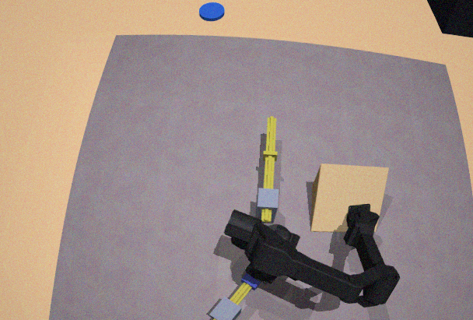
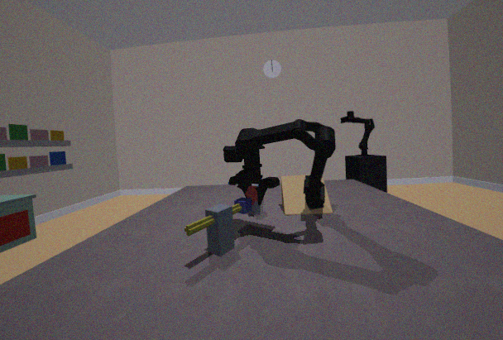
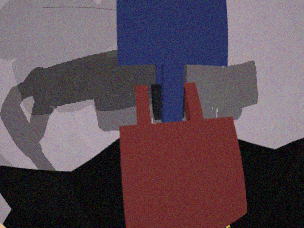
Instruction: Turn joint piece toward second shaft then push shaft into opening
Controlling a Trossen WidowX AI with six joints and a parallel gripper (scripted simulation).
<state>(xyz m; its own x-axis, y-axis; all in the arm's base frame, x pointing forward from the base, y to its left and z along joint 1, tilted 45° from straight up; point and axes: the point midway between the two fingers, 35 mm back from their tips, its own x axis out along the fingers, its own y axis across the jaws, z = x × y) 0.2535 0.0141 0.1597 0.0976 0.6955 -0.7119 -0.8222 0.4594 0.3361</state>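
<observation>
Gripper [image 2: 251,189] clamped on red joint piece [image 3: 182,178]; blue hinge part [image 3: 172,18] just ahead, touching.

The place reads as a plain workshop or robotics test room: bare beige walls meet an orange floor [image 2: 455,207] along a pale baseboard. A round wall clock [image 2: 272,69] hangs on the far wall. On the left, wall shelves [image 2: 37,143] carry coloured boxes above a teal-and-red cabinet [image 2: 16,221], and a wide grey work table [image 2: 372,294] fills the middle with a second small arm on a black pedestal [image 2: 366,170] behind it.
</observation>
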